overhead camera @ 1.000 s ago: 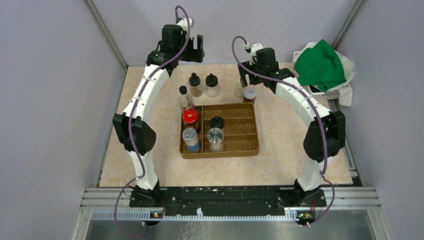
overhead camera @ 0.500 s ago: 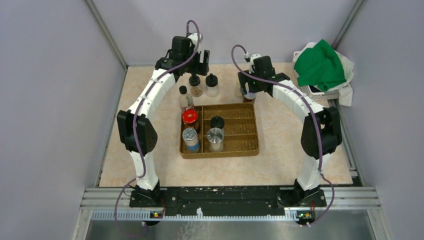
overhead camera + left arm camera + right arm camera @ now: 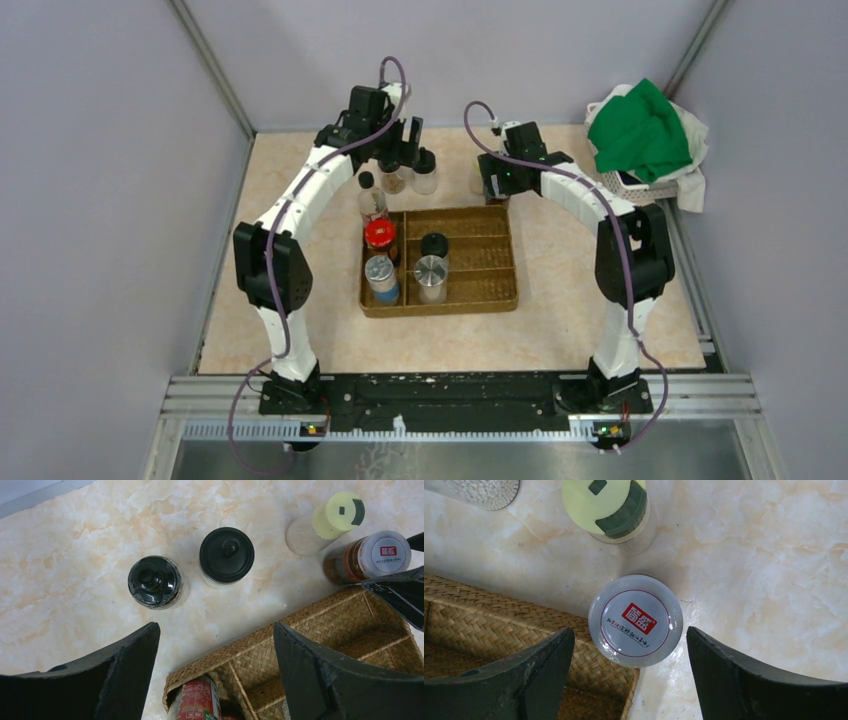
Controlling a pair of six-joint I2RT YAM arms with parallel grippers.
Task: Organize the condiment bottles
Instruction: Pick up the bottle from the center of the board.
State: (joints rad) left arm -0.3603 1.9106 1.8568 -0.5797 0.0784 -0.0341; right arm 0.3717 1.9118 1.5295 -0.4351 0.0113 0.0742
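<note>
My left gripper [image 3: 397, 150] is open above two black-lidded jars [image 3: 156, 581] [image 3: 227, 555] that stand behind the wooden tray [image 3: 320, 625]. A tall red-labelled bottle [image 3: 197, 700] shows between its fingers at the tray's far left corner. My right gripper [image 3: 498, 180] is open, its fingers either side of a white-lidded jar [image 3: 636, 620] by the tray's far right corner [image 3: 484, 625], not touching it. A yellow-green-lidded shaker [image 3: 605, 502] stands just behind that jar. The tray holds a red-lidded jar [image 3: 379, 234], a blue-labelled jar [image 3: 381, 272], a black-lidded jar [image 3: 434, 245] and a silver-lidded one [image 3: 431, 270].
A basket of green and white cloth [image 3: 645, 130] sits at the back right corner. Grey walls close in the table on three sides. The tray's right end holds nothing. Part of another glass jar [image 3: 479, 487] shows at the right wrist view's top left.
My left gripper has moved right and down over the two black-lidded jars. My right gripper has moved down over the white-lidded jar. No bottle has moved.
</note>
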